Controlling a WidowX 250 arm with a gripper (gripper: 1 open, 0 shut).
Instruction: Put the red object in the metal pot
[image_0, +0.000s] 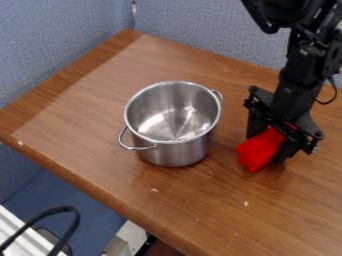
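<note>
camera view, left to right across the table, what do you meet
shiny round stainless-steel pot → bright red rectangular block

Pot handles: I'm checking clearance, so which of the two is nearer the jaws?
The back-right handle, on the pot's side toward the jaws and red block; the front-left handle is across the pot.

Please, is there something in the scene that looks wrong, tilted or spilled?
Nothing looks spilled or damaged. The metal pot stands upright on the wooden table, and its visible inside is bare. The red object sits at an angle in the gripper, which seems harmless.
</note>
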